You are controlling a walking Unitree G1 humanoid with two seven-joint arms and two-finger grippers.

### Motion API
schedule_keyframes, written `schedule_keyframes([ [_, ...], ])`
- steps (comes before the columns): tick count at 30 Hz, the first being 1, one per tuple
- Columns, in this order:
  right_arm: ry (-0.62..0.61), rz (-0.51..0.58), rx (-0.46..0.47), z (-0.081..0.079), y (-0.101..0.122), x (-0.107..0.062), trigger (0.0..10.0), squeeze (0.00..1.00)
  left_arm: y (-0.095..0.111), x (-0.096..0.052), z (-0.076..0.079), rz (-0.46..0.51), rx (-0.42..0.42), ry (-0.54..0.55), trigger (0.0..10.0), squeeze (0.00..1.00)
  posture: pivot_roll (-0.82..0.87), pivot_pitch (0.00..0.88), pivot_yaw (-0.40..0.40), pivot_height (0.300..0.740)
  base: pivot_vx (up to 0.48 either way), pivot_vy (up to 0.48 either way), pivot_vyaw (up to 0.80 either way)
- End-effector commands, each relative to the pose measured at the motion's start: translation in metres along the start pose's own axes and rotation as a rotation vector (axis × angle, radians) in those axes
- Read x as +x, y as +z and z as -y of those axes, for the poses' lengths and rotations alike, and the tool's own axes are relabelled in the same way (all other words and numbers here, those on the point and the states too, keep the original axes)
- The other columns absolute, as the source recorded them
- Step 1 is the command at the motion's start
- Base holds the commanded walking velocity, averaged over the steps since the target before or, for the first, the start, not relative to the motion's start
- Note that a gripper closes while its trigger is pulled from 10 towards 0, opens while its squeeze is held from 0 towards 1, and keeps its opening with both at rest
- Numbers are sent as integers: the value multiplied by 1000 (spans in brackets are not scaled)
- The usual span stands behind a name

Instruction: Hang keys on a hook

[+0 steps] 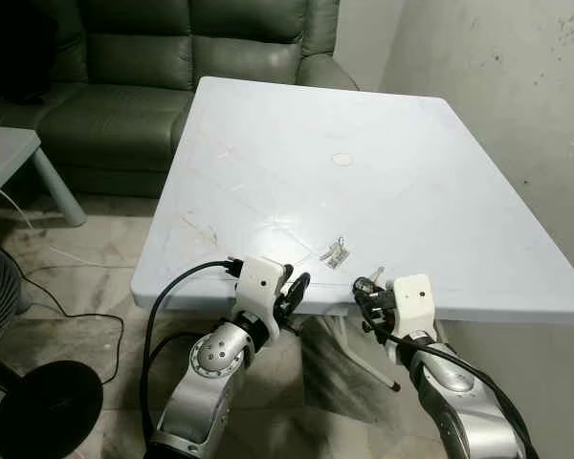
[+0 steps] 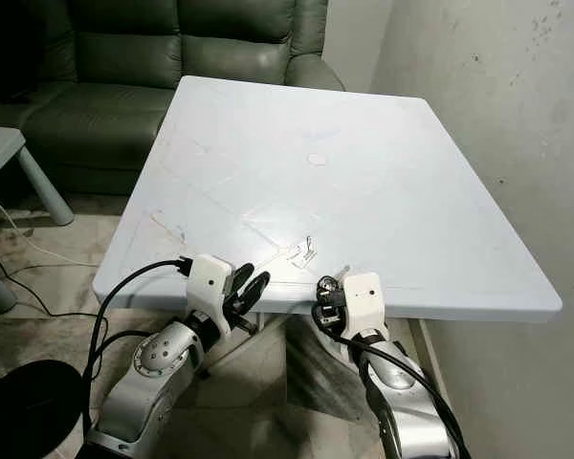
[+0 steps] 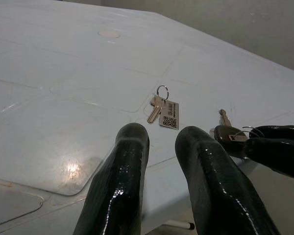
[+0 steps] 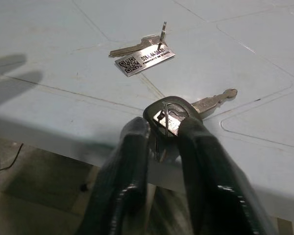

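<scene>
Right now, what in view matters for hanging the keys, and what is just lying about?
Job:
- black-headed key, pinched in right gripper
- tagged key on table
- left gripper, open at the table edge

Lying about:
- sofa
- fan base

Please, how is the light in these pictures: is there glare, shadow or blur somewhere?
Left eye view: glare on the white table beside the tagged key. Left wrist view: a bright spot on the tabletop; the left gripper close, slightly soft. Right wrist view: finger shadows at the table edge; the black-headed key sharp.
</scene>
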State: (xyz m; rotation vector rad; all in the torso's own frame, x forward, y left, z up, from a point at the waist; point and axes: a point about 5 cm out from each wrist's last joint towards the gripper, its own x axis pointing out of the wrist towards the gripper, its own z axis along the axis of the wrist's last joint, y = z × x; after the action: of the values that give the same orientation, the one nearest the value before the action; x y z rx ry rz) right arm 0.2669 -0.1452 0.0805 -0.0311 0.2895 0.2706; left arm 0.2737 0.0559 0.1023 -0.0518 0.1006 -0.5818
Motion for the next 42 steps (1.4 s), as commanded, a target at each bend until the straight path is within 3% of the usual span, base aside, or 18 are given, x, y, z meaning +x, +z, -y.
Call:
schedule_keyframes([
  [1,-8,-12,4,4,-3,-2,0,0,7,2,3,21,17,-5,10000,0,-52,107,-86,740,0,0,0],
  [37,-28,82,76,6,12,0,0,0,10,6,3,27,17,-4,10000,0,-50,97,-83,740,0,0,0],
  [38,-18,106,73,6,14,1,2784,0,11,6,2,30,17,0,10000,0,-50,95,-83,740,0,0,0],
  [39,4,164,63,6,21,1,3922,0,13,7,-1,37,10,12,10000,0,-49,93,-81,740,0,0,0],
  [40,7,179,73,7,23,1,10000,0,15,8,-3,41,-3,23,10000,0,-49,93,-81,740,0,0,0],
  [42,8,212,102,10,28,3,10000,0,19,9,-8,53,-26,43,10000,0,-47,90,-83,740,0,0,0],
])
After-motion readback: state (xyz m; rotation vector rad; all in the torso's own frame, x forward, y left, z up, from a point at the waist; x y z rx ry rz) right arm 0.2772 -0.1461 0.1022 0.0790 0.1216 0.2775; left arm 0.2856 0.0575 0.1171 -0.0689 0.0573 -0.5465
